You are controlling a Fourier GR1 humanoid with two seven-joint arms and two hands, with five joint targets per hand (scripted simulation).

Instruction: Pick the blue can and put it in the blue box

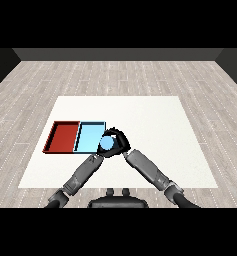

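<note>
The blue can (106, 144) sits at the right edge of the light blue tray (88, 136), near its front right corner. My right hand (119, 140) reaches in from the right and curls round the can's far and right sides. My left hand (101, 151) lies just below and to the left of the can, close against it and mostly hidden by it. I cannot tell whether the can rests on something or is held up.
The red tray (62, 136) lies directly left of the light blue tray, the two touching. Both stand on the left half of the white table (155, 130). Both forearms meet in a V just in front of the trays.
</note>
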